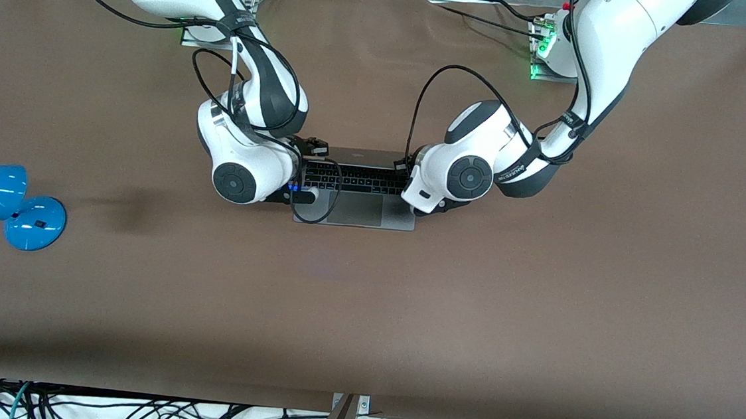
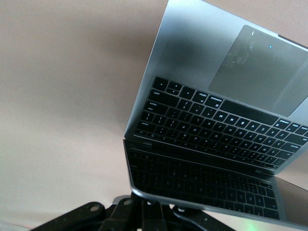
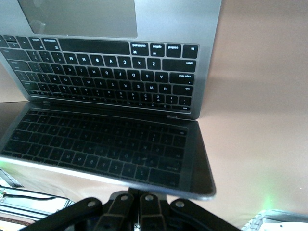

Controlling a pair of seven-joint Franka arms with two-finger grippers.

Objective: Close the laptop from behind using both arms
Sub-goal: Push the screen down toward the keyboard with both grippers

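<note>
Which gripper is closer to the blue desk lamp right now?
Right. The right gripper, shut, sits at the laptop's lid edge nearest the blue lamp; the left gripper, shut, is at the lid's opposite end.

The laptop [image 1: 356,188] is showing a brushed, matt grey metal body, with matt black plastic keys [image 3: 110,72] and a smooth trackpad [image 2: 255,72]. Its dark screen [image 3: 106,149] is looking glossy, mirroring the keys. Under the laptop, the table [image 1: 404,318] is wearing a matt brown covering. Toward the right arm's end from the laptop, a glossy blue lamp [image 1: 10,204] is shining.
</note>
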